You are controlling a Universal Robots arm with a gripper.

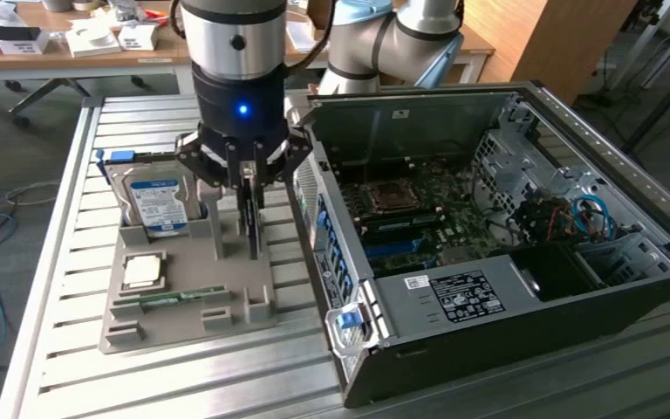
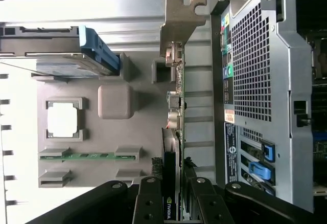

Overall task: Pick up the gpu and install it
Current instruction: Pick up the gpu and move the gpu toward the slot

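Wrist view: gripper (image 2: 176, 199) jaws clenched on the graphics card (image 2: 176, 106), upright above the holder (image 1: 184, 319) edge nearest the computer case (image 1: 487, 292). Pick-up step, probably; the card is already clear of the holder.

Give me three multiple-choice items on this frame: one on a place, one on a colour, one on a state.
1. Where is the gpu?
A. lifted clear of everything
B. on edge in the grey holder, under the gripper
C. lying flat on its face

2. What colour is the memory stick?
A. green
B. red
C. yellow

3. How does the computer case stand?
A. shut
B. tipped face down
C. open on top

Answers:
1 A: the card hangs upright from the gripper, clear of the holder.
2 A: the stick lying in the holder is green.
3 C: the motherboard is exposed.
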